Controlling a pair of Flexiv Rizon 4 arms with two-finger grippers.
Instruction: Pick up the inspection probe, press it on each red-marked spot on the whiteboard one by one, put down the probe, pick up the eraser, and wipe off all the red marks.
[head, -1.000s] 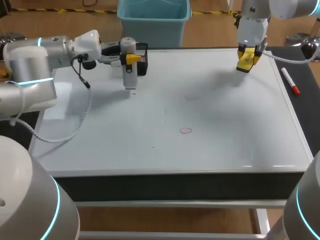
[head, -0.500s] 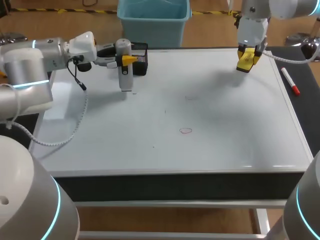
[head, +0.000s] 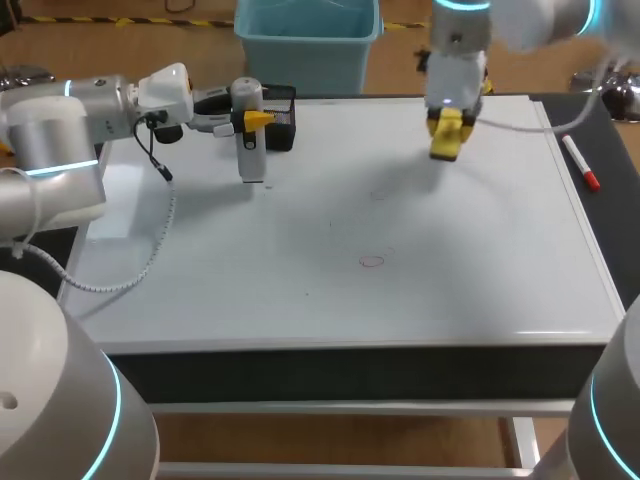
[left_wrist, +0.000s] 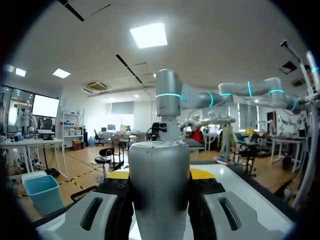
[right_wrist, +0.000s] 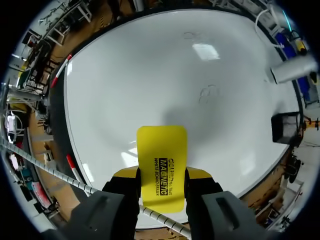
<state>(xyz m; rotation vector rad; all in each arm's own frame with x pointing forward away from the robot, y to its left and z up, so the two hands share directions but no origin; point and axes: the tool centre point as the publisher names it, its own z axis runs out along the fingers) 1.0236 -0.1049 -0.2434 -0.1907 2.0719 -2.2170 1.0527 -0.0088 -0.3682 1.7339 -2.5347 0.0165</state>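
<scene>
The inspection probe (head: 251, 150), a grey-white cylinder, is held upright near the whiteboard's (head: 450, 290) back left, its lower end above the surface. My left gripper (head: 255, 118) is shut on it from the side; in the left wrist view the probe (left_wrist: 159, 185) fills the space between the fingers of my left gripper (left_wrist: 160, 175). My right gripper (head: 447, 128) is shut on the yellow eraser (head: 445, 137), hanging over the board's back right. The right wrist view shows the eraser (right_wrist: 161, 167) clamped above the board. A red ring (head: 372, 262) marks the board's middle; a fainter mark (head: 380, 195) lies behind it.
A black holder (head: 282, 120) stands just behind the probe at the board's back edge. A red-capped marker (head: 580, 162) lies on the dark mat to the right of the board.
My right arm has carried the eraser leftward from the back right corner toward the back middle. The left arm shifted the probe slightly left and to the front, then held still.
</scene>
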